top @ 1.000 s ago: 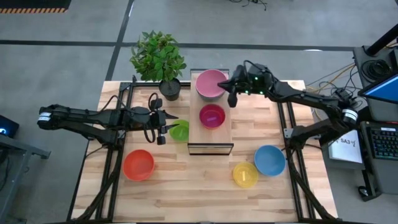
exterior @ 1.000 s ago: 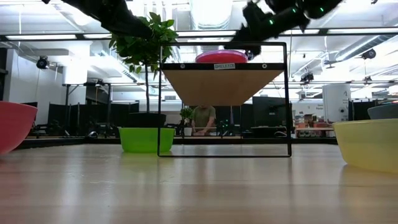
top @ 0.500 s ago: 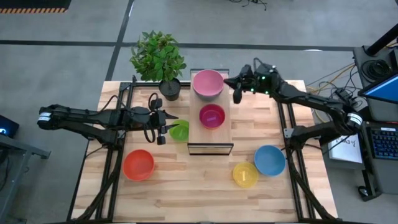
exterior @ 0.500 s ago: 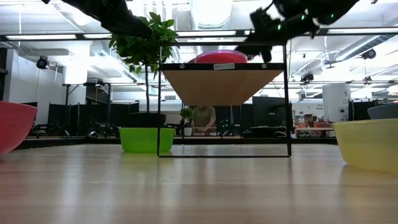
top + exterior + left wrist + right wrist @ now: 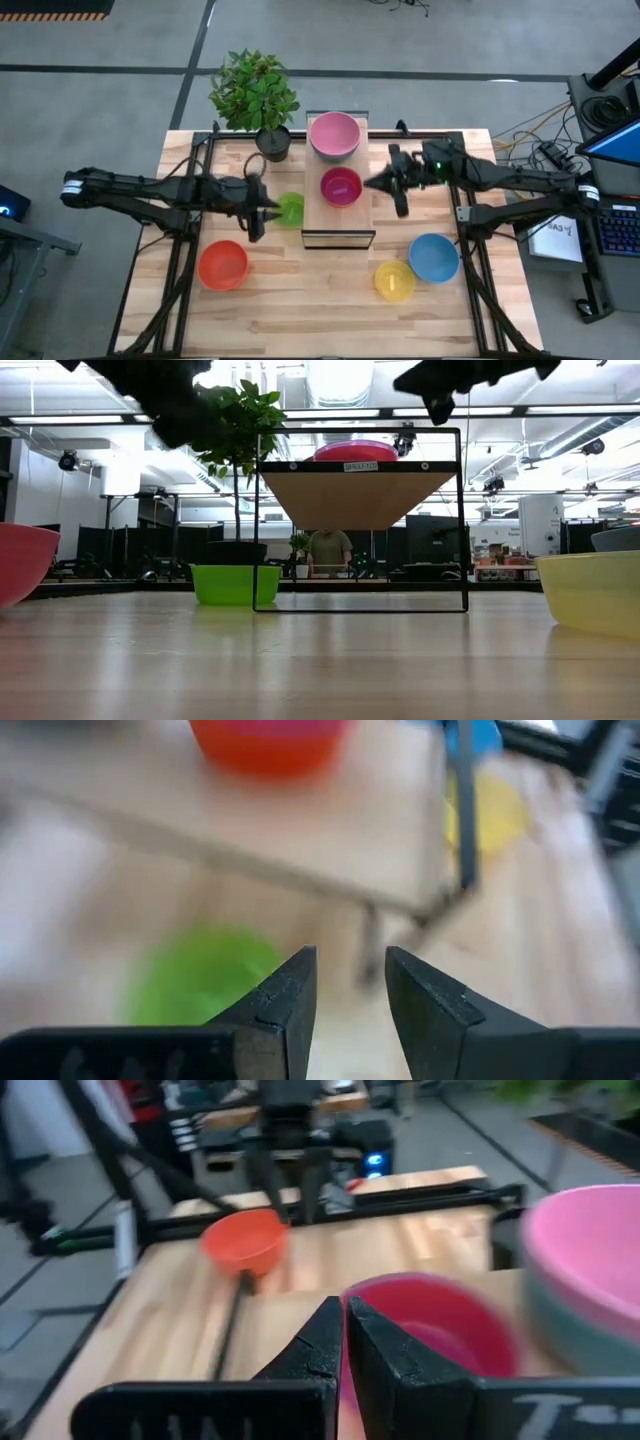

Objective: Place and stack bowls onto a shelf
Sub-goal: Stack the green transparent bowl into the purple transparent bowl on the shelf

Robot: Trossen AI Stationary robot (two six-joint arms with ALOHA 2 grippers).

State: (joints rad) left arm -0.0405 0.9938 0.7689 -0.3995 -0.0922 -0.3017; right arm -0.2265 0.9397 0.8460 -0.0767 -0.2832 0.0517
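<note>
The right hand [image 5: 385,185], empty and nearly closed, has retreated from the stacked pink plastic bowl [image 5: 335,134] on the light-wood shelf [image 5: 338,221]; the left hand [image 5: 262,207], slightly open, nears the green plastic bowl [image 5: 289,209].

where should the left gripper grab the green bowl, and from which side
Grip the green bowl by its thin rim, one finger inside and one outside. It sits upright and open on the table, close beside the shelf, so probably come from above on the side facing the left gripper, away from the frame.

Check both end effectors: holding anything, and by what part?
Nothing held. Left end effector is open, empty, by the green bowl. Right end effector is shut, empty, beside the shelf.
</note>
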